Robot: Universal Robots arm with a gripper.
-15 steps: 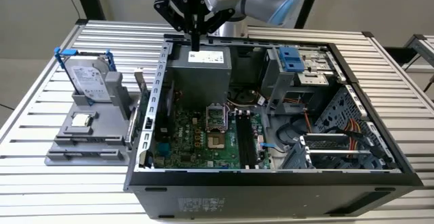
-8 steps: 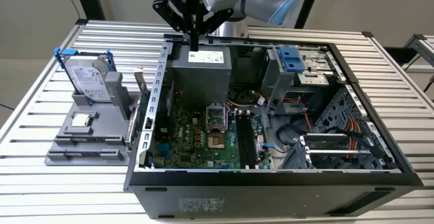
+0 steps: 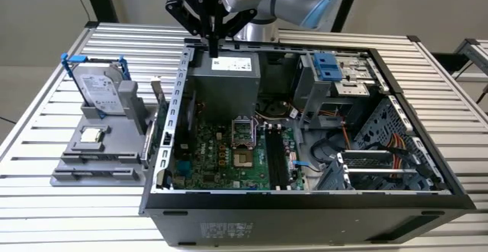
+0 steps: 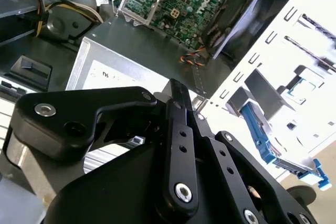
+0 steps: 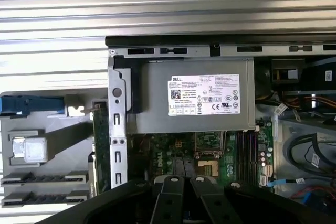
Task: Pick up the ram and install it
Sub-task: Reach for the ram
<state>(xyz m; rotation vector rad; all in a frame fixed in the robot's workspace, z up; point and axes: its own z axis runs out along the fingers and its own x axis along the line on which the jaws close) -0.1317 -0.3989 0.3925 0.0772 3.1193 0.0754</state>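
The ram (image 3: pixel 158 95) is a thin green stick standing on edge in the grey holder (image 3: pixel 99 149), just outside the case wall; the first wrist view shows the ram (image 5: pixel 100 142) beside that wall. My gripper (image 3: pixel 214 51) hangs above the far edge of the open computer case (image 3: pixel 305 206), over the grey power supply (image 3: pixel 225 80). Its fingers are shut with nothing between them, and the ram lies lower, toward the exterior view's left. The black memory slots (image 3: pixel 275 156) lie on the green motherboard (image 3: pixel 221 160). The gripper (image 4: pixel 176 90) also appears close up in the second wrist view.
On the holder, a silver hard drive in a blue frame (image 3: pixel 99 86) stands upright and a small square CPU chip (image 3: pixel 91 135) lies flat. Inside the case are a drive cage (image 3: pixel 339 75), cables (image 3: pixel 396 146) and the CPU socket (image 3: pixel 244 132). A slatted metal table (image 3: pixel 61 218) surrounds everything.
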